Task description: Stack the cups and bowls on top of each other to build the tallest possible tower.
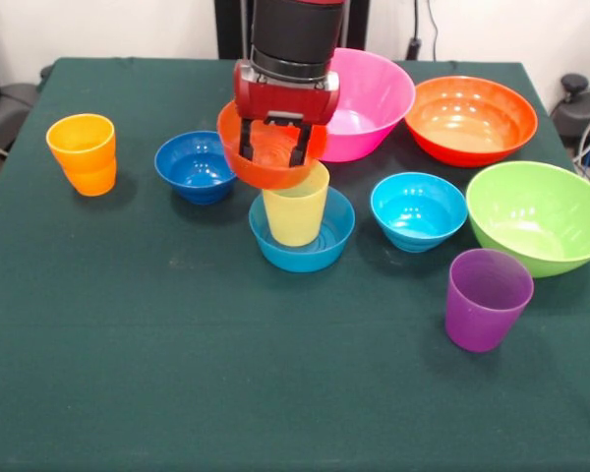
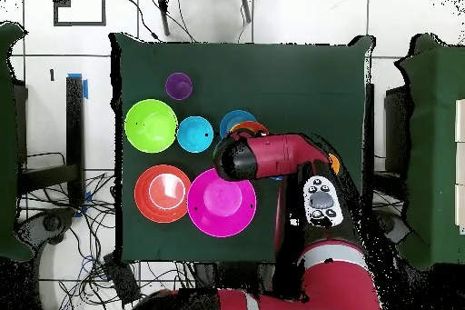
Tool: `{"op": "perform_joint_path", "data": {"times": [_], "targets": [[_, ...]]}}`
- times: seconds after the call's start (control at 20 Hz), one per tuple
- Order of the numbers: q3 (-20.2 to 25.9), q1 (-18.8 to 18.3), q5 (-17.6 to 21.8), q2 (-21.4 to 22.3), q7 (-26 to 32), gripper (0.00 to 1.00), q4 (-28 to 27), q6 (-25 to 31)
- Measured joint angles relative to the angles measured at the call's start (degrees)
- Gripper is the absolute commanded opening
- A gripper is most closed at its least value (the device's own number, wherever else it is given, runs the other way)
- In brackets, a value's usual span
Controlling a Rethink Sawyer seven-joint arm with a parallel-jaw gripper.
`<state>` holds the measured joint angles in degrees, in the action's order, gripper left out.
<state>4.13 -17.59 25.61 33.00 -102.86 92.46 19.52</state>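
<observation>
Right in the middle of the worktop (image 1: 177, 344) the tower (image 1: 297, 221) is only two pieces so far: the pale yellow cup (image 1: 295, 214) standing upright in the mid-blue small bowl (image 1: 305, 251). Just above it, the tool (image 1: 273, 149) has its fingers spread apart inside the small orange-red bowl (image 1: 265, 157), which looks tilted and hangs right at the cup's mouth, so I'd guess piece three is about to go on.

Loads left though. Over on the left sit the orange cup (image 1: 82, 153) and the dark blue bowl (image 1: 195, 165). Off to the right are the cyan bowl (image 1: 419, 209), the lime green bowl (image 1: 539, 216) and the purple cup (image 1: 487, 298), which is nearest. At the far side, the pink bowl (image 1: 374, 98) and big orange-red bowl (image 1: 470, 118) haven't been stacked either.
</observation>
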Motion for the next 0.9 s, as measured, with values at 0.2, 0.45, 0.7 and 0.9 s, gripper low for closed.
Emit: {"op": "perform_joint_path", "data": {"times": [0.2, 0.45, 0.7, 0.9], "targets": [[-0.32, 0.63, -0.2, -0.51, 0.0, 1.0, -1.39, -0.01], [-0.68, 1.48, -0.86, -1.38, 0.0, 1.0, -3.49, -0.01], [-0.76, 1.88, -1.68, -1.97, 0.0, 1.0, -4.49, -0.02], [-0.87, 2.06, -1.98, -2.13, 0.0, 1.0, -4.78, -0.01]]}}
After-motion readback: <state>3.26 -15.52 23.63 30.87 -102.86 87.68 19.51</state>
